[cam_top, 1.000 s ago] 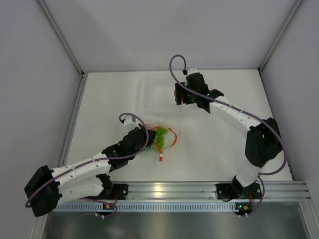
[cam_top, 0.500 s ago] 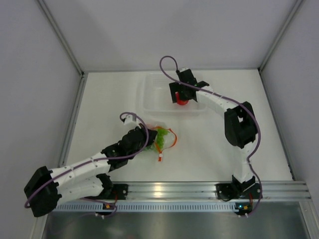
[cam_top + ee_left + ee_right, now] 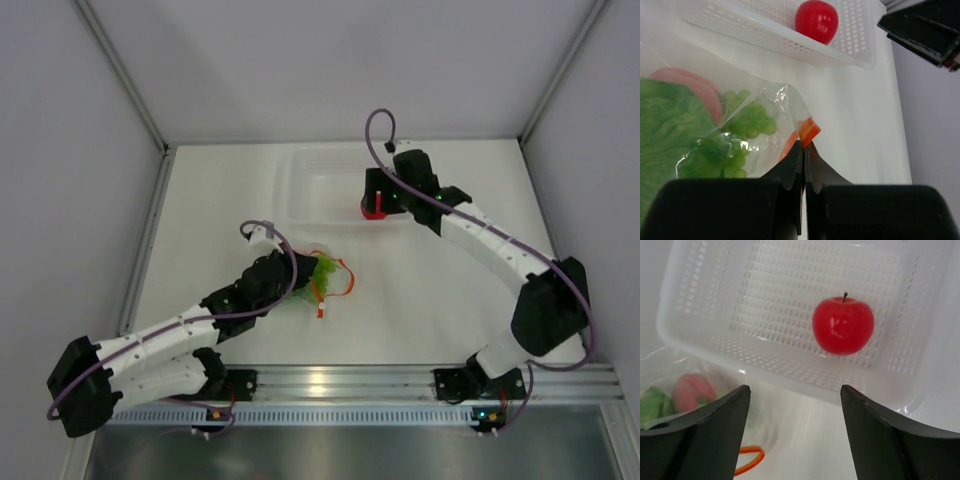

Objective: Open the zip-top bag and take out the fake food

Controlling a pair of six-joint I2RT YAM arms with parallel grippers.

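Observation:
The zip-top bag (image 3: 330, 276) lies mid-table, clear and crinkly. My left gripper (image 3: 804, 146) is shut on its orange zip strip (image 3: 809, 131). Inside it I see green lettuce (image 3: 665, 130), a grape bunch (image 3: 742, 127) and a pinkish round fruit (image 3: 692, 86). A red ball-like apple (image 3: 843, 326) sits free in the white perforated tray (image 3: 790, 371). My right gripper (image 3: 794, 390) hangs open and empty over the tray's near rim, a short way back from the apple (image 3: 372, 211). In the top view the left gripper (image 3: 305, 272) is at the bag's left side.
The tray (image 3: 305, 190) stands at the back centre of the white table. The enclosure's grey walls close in the left, right and rear. The right arm's black wrist (image 3: 925, 30) shows at the top right of the left wrist view.
The right gripper stayed open, left the red apple in the tray and drew back to the right. The left gripper has stayed shut on the bag.

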